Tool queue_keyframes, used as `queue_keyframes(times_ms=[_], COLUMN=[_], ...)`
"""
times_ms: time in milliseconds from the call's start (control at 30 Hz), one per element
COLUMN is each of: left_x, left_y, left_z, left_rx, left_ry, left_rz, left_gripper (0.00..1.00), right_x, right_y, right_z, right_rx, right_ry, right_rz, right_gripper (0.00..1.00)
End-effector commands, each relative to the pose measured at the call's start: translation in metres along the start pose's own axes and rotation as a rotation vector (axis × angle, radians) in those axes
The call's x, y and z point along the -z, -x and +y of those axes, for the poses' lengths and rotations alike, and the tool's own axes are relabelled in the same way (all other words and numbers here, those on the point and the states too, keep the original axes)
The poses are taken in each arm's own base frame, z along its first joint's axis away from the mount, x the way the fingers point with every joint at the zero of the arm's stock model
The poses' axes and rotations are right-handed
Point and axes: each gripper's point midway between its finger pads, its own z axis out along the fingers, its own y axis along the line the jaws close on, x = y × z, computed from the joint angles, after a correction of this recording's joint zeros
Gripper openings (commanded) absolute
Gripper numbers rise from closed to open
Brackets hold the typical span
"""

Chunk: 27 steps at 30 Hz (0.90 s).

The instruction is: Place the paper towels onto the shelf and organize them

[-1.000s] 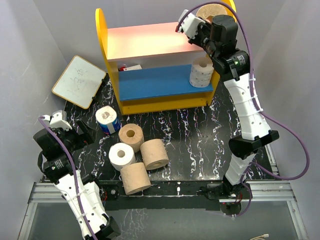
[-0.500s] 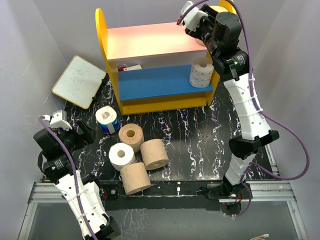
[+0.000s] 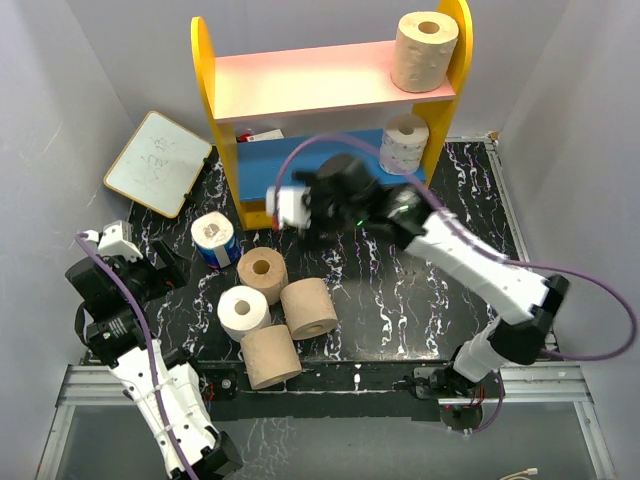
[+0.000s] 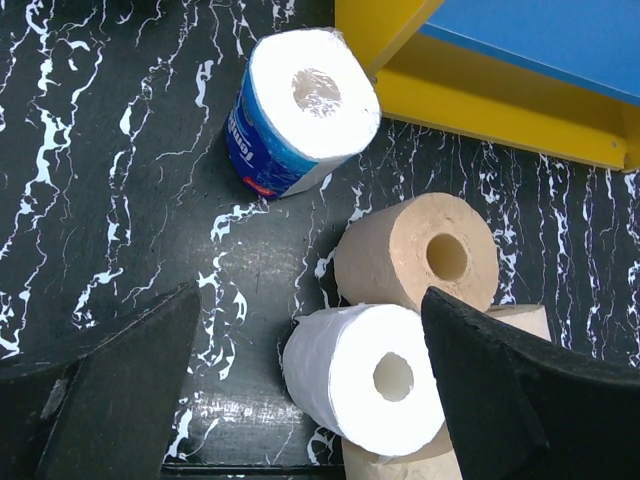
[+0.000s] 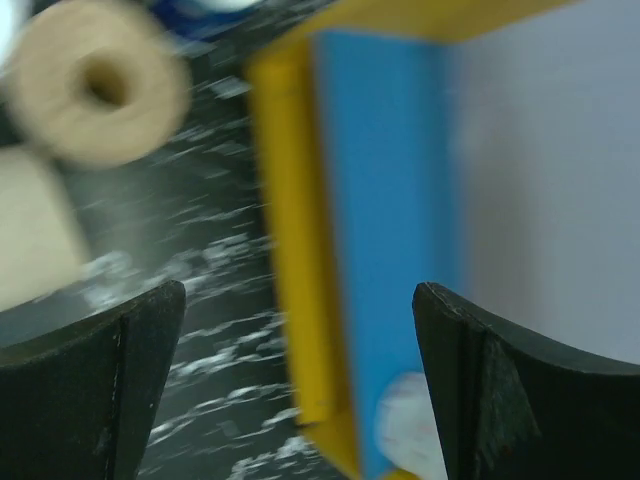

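The right gripper (image 5: 298, 300) is wide open and holds nothing. In the top view it hangs high over the table in the middle of the frame, just in front of the shelf (image 3: 203, 60). The left gripper (image 4: 310, 300) is wide open too, with nothing in it. It hangs beside the rolls at the lower left.

Two rolls are put away. A tan roll (image 3: 426, 50) stands on the pink board (image 3: 300, 80) at the upper right. A white roll (image 3: 404, 143) stands on the blue board (image 3: 320, 165) under it. Five lie on the table, bunched close together left of centre: the blue-wrapped roll (image 3: 214, 240), three tan rolls (image 3: 262, 272) and a plain white roll (image 3: 243, 312).

So I think the job now is to fetch the next roll. The open jaws must go down around one roll without bumping the ones beside it.

The table (image 3: 400, 290) is black with white streaks. A whiteboard (image 3: 158, 162) lies at the left. Plain pale walls stand all around.
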Motion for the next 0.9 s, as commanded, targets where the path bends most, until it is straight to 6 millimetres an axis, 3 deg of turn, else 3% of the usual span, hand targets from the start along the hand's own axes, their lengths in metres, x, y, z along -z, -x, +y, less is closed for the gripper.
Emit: queue_keyframes(times_ms=[0, 67, 133, 233, 333, 433, 567, 700, 867], left_x=[-0.003, -0.004, -0.004, -0.005, -0.008, -0.009, -0.010, -0.013, -0.019], left_y=[0.004, 0.005, 0.006, 0.007, 0.009, 0.016, 0.030, 0.040, 0.036], left_z=[0.005, 0.009, 0.013, 0.020, 0.028, 0.039, 0.046, 0.062, 0.083], left_rx=[0.021, 0.031, 0.042, 0.060, 0.088, 0.104, 0.109, 0.103, 0.112], left_ry=[0.013, 0.028, 0.051, 0.084, 0.116, 0.167, 0.198, 0.268, 0.340], left_rz=[0.002, 0.007, 0.007, 0.009, 0.030, 0.057, 0.057, 0.089, 0.162], left_gripper=[0.91, 0.90, 0.90, 0.90, 0.89, 0.89, 0.88, 0.88, 0.88], right_x=[-0.039, -0.045, -0.048, -0.051, -0.053, -0.057, -0.062, -0.084, -0.115], right_y=[-0.074, -0.066, -0.059, -0.057, -0.045, -0.031, -0.015, -0.005, 0.005], right_z=[0.173, 0.187, 0.185, 0.197, 0.218, 0.223, 0.214, 0.191, 0.185], right_rx=[-0.075, -0.093, -0.095, -0.125, -0.110, -0.108, -0.101, -0.116, -0.112], right_ry=[0.513, 0.504, 0.455, 0.459, 0.469, 0.471, 0.441, 0.324, 0.271], right_rz=[0.218, 0.129, 0.056, 0.044, 0.030, 0.012, -0.019, -0.035, -0.057], right_gripper=[0.95, 0.95, 0.94, 0.84, 0.80, 0.80, 0.79, 0.77, 0.72])
